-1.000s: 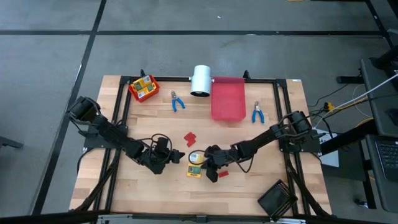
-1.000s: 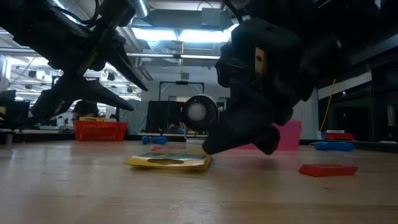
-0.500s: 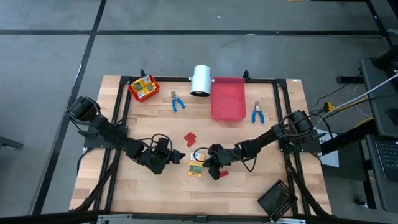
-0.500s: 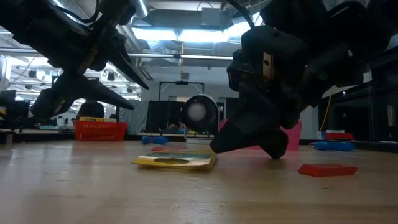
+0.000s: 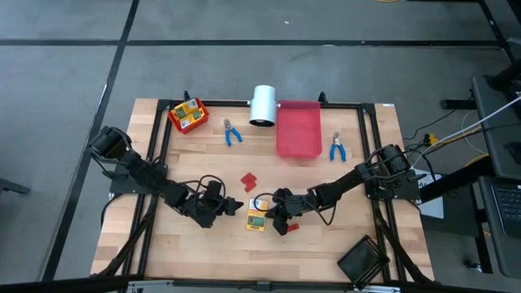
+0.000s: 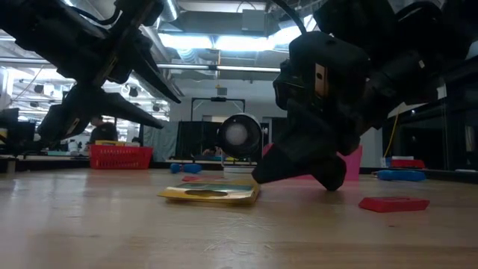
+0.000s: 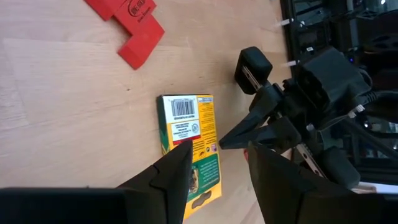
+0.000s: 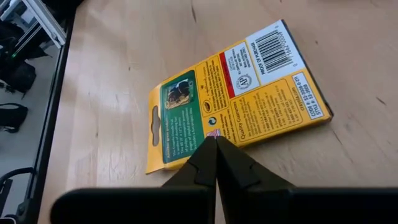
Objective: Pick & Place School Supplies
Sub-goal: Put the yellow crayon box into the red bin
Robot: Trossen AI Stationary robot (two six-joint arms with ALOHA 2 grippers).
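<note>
One yellow-orange box [image 5: 256,216] with green print lies flat on the wooden table, also seen in the right wrist view [image 8: 236,93] and the low view [image 6: 209,194]. My right gripper [image 5: 272,214] is shut, its tips at the box's right side. My left gripper [image 5: 234,205] hovers open just left of the box, pointing at it; in its wrist view the box [image 7: 189,146] lies beyond the spread fingers [image 7: 177,177]. Red blocks [image 5: 249,181] lie just behind the box, and one [image 5: 291,227] lies to its right. Two blue-handled pliers [image 5: 233,133] [image 5: 337,149] lie farther back. My right gripper touches the box with its shut fingertips [image 8: 216,146], at the long edge [image 8: 242,137] that faces it, about halfway along. The fingers slant down from the table's right. The box stays flat on the table.
A red bin [image 5: 298,129] and a white cylinder [image 5: 263,105] stand at the back middle. A small red bin [image 5: 188,115] holding more yellow-orange boxes is at the back left. A black tray [image 5: 364,260] sits at the near right corner.
My right gripper has sunk a little and drawn slightly toward the table's right, staying shut. In the low view the box has shifted a little to the right with it. My left gripper has kept still and open.
</note>
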